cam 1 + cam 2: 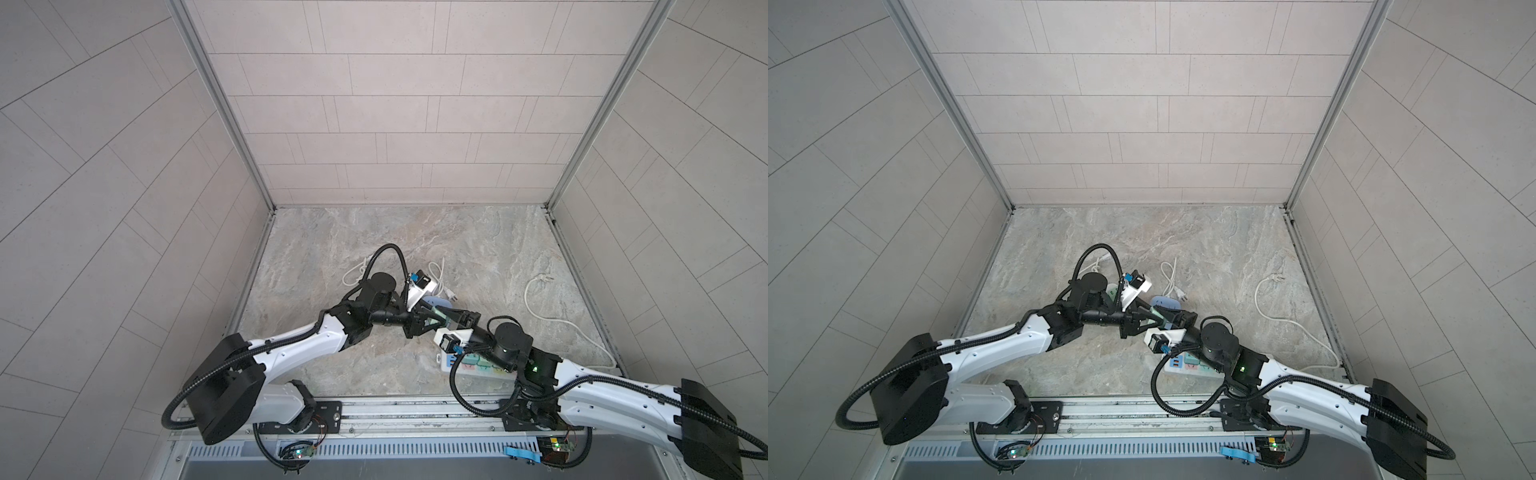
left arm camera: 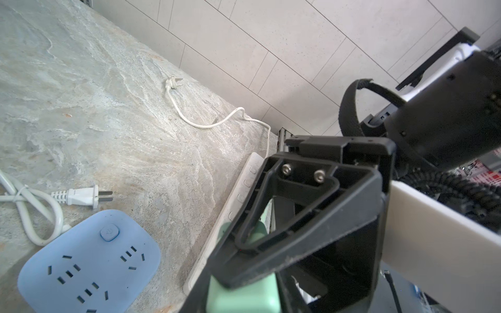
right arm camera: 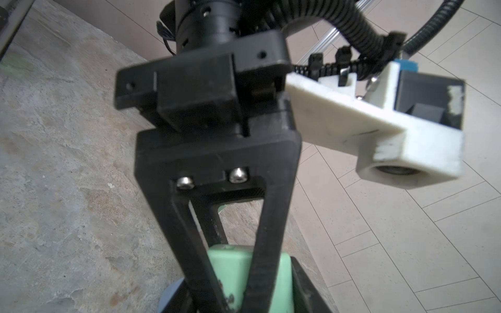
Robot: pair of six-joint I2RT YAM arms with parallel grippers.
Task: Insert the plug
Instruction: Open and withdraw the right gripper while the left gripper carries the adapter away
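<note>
Gripping green plug (image 3: 235,267): left tool (image 1: 441,319), seemingly right tool (image 1: 454,316) too; blue socket block (image 2: 89,260) just beside.

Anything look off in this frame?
Yes. The left end effector and the right end effector are both shut on the same mint-green block from opposite sides, an unusual double grip. The white plug lies loose beside the blue socket block, not inserted. Nothing looks spilled or broken.
</note>
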